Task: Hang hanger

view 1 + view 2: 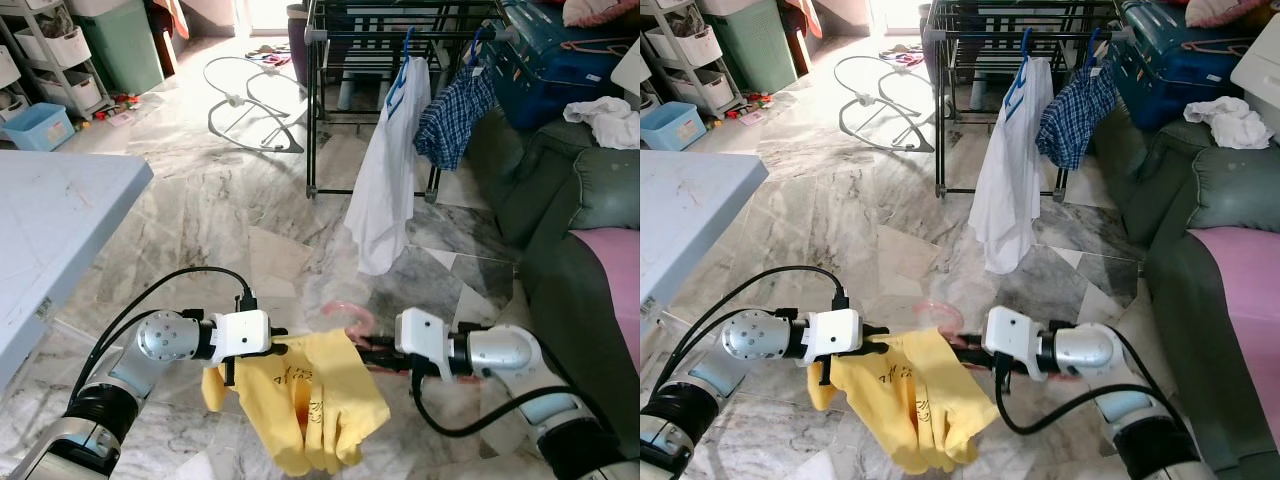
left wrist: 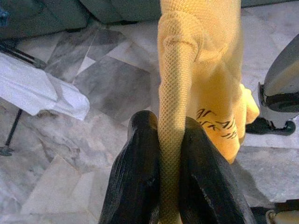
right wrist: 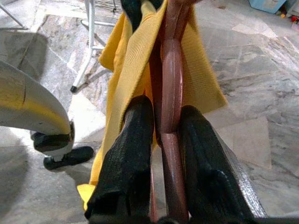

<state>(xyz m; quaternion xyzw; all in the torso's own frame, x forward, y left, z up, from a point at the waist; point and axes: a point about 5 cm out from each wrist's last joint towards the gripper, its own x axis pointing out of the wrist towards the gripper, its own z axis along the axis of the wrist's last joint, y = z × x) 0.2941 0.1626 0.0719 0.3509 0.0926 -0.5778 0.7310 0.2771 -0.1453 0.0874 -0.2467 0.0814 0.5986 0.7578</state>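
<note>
hanger (image 3: 170, 93) with yellow shirt (image 1: 310, 400) held well short of drying rack (image 1: 340, 60), facing it | left end effector (image 2: 163, 177) clenched on shirt shoulder, kept spread | right end effector (image 3: 168, 154) clenched on hanger, for carrying

light: bright daylight from far doorway; glare: marble floor (image 1: 250, 200) washed out up top; blur: pink hanger (image 1: 352, 318) smeared; wrist views: sharp, soft shadows

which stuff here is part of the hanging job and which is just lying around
Job: yellow shirt, pink hanger, left hand, right hand, drying rack.

Lying about: white shirt, plaid shirt, sofa, blue bin, white frame.
</note>
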